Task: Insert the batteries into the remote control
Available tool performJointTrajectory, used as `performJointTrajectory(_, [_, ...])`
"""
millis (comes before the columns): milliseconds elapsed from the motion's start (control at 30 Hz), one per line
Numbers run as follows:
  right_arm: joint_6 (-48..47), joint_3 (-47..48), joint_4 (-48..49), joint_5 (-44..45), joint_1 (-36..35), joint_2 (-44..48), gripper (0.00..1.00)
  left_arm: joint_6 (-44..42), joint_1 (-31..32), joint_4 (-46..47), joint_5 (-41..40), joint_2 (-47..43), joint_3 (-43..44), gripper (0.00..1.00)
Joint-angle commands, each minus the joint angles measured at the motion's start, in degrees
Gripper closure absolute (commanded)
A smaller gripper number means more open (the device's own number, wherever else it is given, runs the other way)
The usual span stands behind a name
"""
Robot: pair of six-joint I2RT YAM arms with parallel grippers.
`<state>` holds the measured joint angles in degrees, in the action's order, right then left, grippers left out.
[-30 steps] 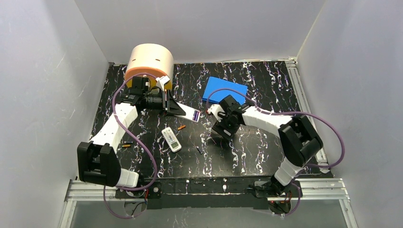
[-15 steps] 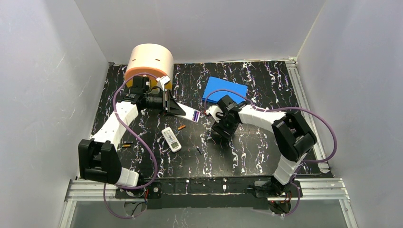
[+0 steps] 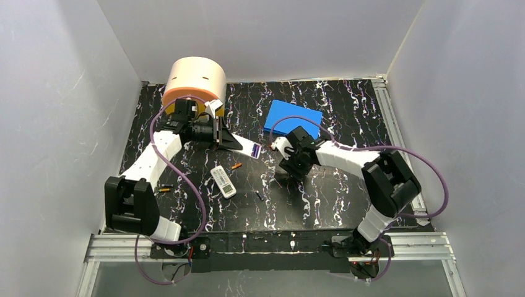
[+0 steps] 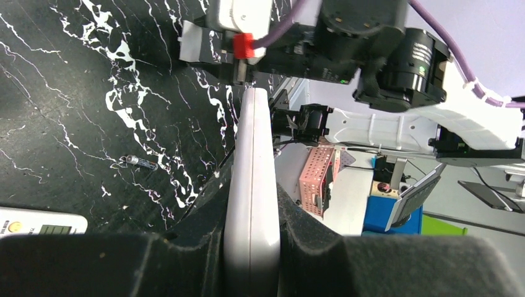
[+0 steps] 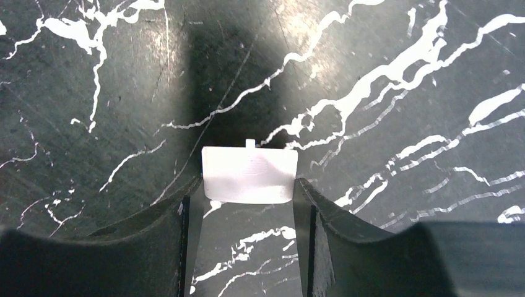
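My left gripper [image 3: 237,143] is shut on a white remote [image 3: 249,148], held edge-on above the table, its far end pointing at the right arm; it also shows in the left wrist view [image 4: 254,142]. My right gripper [image 3: 292,166] points down close to the table and holds a small white battery cover [image 5: 249,173] between its fingertips [image 5: 301,192]. A second white remote [image 3: 223,181] lies flat in the middle. An orange battery [image 3: 236,166] lies beside it. A dark battery [image 3: 258,194] lies nearer the front and also shows in the left wrist view [image 4: 140,163]. Another battery [image 3: 164,189] lies at the left.
A cream and orange cylinder [image 3: 194,80] stands at the back left, just behind the left wrist. A blue flat block [image 3: 293,117] lies at the back, behind the right gripper. Metal rails [image 3: 396,124] run along the right edge of the black marbled table.
My right gripper has shifted slightly left and then back right while staying low over the table. My left gripper has kept the remote almost in the same place.
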<state>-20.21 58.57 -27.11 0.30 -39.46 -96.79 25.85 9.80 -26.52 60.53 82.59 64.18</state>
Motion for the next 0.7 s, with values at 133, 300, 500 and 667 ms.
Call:
performJointTrajectory(133, [3.6, -5.1, 7.2, -6.9, 0.2, 17.5, 0.58, 1.0, 2.5, 3.5, 1.8, 5.1, -1.9, 1.0])
performJointTrajectory(300, [4.4, -6.2, 9.1, -15.9, -0.5, 23.6, 0.57, 1.7, 6.2, 5.2, 0.8, 10.6, -0.9, 1.0])
performJointTrajectory(500, [2.6, -2.9, 5.8, -17.9, -1.6, 22.7, 0.56, 6.4, 8.0, 11.8, 3.6, 13.4, 0.2, 1.0])
performJointTrajectory(667, [2.0, 3.1, 0.6, -18.7, -3.2, 19.1, 0.56, 4.3, 8.2, 8.8, 5.5, 14.3, 1.8, 1.0])
